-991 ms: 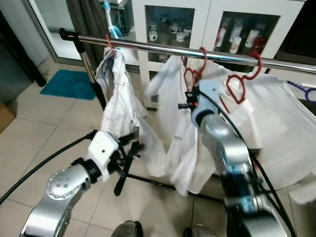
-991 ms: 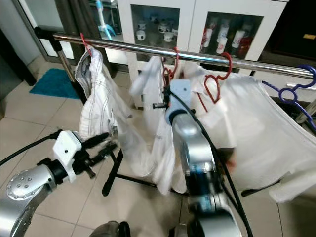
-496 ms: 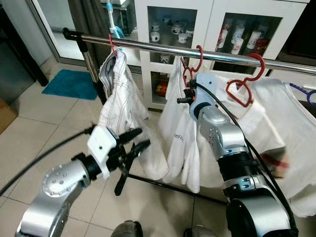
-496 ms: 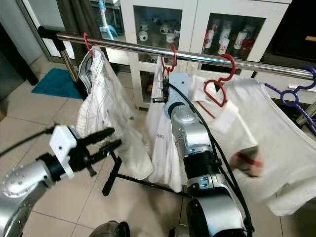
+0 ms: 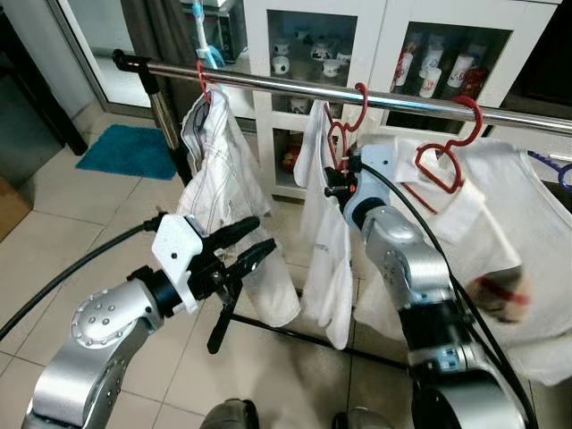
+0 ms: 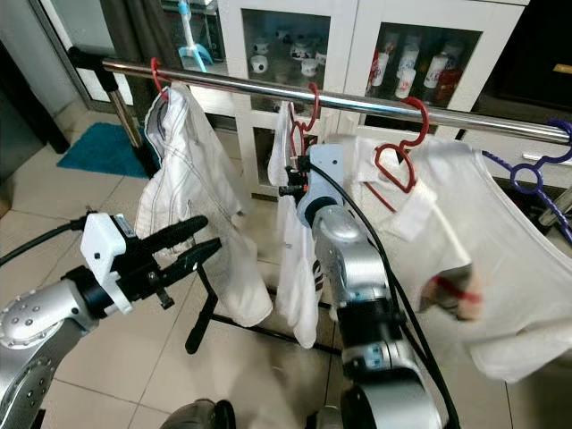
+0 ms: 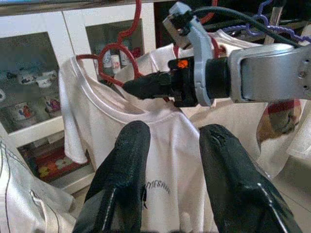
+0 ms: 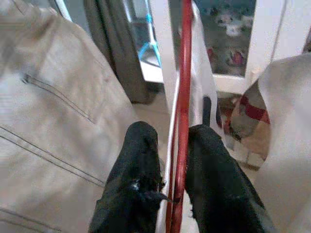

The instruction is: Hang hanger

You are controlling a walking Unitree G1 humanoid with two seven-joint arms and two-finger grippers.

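A shiny metal clothes rail point(image 5: 268, 83) is running across the scene in front of a white glass-fronted cabinet point(image 5: 393, 45) holding cups. A red plastic hanger point(image 5: 344, 125) carrying a white T-shirt with small dark lettering point(image 5: 326, 250) is hooking over the rail near its middle. The right pincer point(image 8: 170, 160) is reaching up to this hanger, its two black fingers point(image 8: 138, 160) closing on the hanger's thin red bar just below the hook, with the bar passing between them. The silver right arm point(image 5: 411, 259) is rising from below toward the rail.

The left pincer point(image 5: 243, 246) is hovering lower, near the hem of a white garment with dark stitching point(image 5: 219, 179) that is hanging from another red hanger point(image 5: 201, 79) toward the rail's left end. Its fingers are parted and holding nothing, pointing toward the T-shirt. To the right, a third red hanger point(image 5: 447, 147) is carrying a wide white shirt point(image 5: 500, 214), and a purple hanger point(image 6: 536, 174) is hanging beyond it. A teal mat point(image 5: 125, 150) is lying on the beige tiled floor point(image 5: 54, 241).
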